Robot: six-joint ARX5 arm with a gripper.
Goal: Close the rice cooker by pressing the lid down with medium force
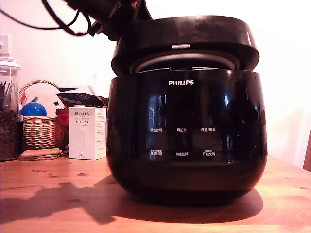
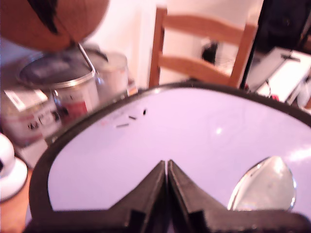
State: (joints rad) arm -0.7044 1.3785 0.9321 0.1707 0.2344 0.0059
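Wooden tabletop (image 1: pixel 43 194) carries the rice cooker (image 1: pixel 186 136); its lid (image 1: pixel 187 41) sits nearly down, a gap open at the front. Our tool (image 2: pixel 167 167) rests on the lid top, tips together, gripping nothing. We're mid-press; next: push straight down until it latches.

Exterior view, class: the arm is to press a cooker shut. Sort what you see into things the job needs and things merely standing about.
Needed:
- glossy black rounded Philips rice cooker
- its thick round black lid, not fully down
- gripper, shut

Standing about:
- white Porlex box
- woven wicker basket
- blue ball
- glass jar
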